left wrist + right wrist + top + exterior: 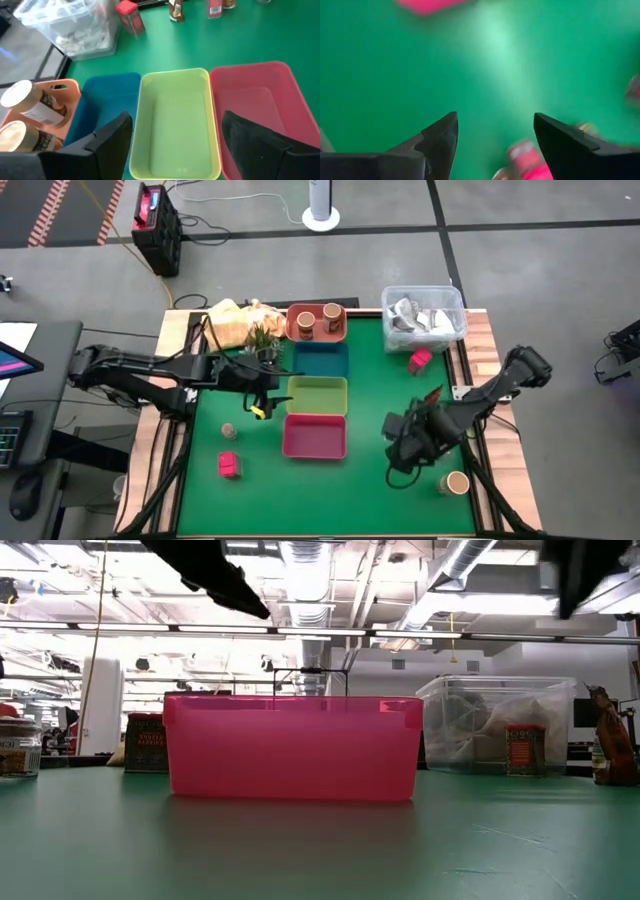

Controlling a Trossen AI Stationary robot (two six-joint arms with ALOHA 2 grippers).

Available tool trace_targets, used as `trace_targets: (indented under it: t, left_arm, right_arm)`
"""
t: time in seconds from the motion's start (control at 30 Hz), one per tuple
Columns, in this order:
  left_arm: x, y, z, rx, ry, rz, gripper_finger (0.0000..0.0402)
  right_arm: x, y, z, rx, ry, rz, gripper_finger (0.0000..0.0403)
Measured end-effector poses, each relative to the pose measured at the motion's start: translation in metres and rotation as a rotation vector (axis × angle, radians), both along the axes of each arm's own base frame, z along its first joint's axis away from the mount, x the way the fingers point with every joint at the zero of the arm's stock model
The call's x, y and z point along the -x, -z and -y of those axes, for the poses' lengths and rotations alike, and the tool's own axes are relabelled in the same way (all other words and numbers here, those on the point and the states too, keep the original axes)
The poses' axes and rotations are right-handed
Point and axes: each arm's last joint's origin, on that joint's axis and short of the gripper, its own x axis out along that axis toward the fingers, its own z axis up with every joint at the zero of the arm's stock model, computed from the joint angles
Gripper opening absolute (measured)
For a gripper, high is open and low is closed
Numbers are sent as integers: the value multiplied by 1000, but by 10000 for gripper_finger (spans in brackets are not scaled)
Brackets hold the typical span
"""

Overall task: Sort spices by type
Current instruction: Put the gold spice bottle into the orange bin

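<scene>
My left gripper point(262, 402) hangs open beside the left end of the green tray point(318, 395), and in the left wrist view its fingers point(175, 120) frame that tray point(175, 125). My right gripper point(398, 455) is open above bare green table right of the pink tray point(315, 436), touching nothing point(495, 117). Two tan-lidded jars point(318, 320) stand in the orange tray point(343, 332). A third jar point(457, 482) stands near the right front corner. Pink-red cube packets point(420, 360) stand by the tub and at front left point(229, 465). A tiny jar point(228, 430) and a small red piece point(432, 393) sit on the table.
The orange, blue point(320, 360), green and pink trays form a column down the table's middle. A clear tub point(422, 315) sits at the far right corner, a bag and plant point(265, 341) at the far left. Open green surface lies along the front edge.
</scene>
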Motion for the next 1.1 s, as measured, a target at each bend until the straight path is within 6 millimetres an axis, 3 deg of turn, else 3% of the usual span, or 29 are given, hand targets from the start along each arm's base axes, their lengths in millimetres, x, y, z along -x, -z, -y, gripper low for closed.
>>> trace_targets:
  t: [0.23,0.5,0.8,1.1]
  left_arm:
    - [1,9,-1,-24,10,2,290]
    - [2,6,0,-27,15,22,290]
    - [9,2,0,-18,10,22,290]
    - [14,-2,0,-1,0,31,290]
  right_arm:
    - [10,14,-47,-175,25,-183,315]
    - [48,19,-80,-154,111,-280,395]
    - [89,18,-99,-66,156,-301,389]
    - [102,24,-102,-44,195,-293,388]
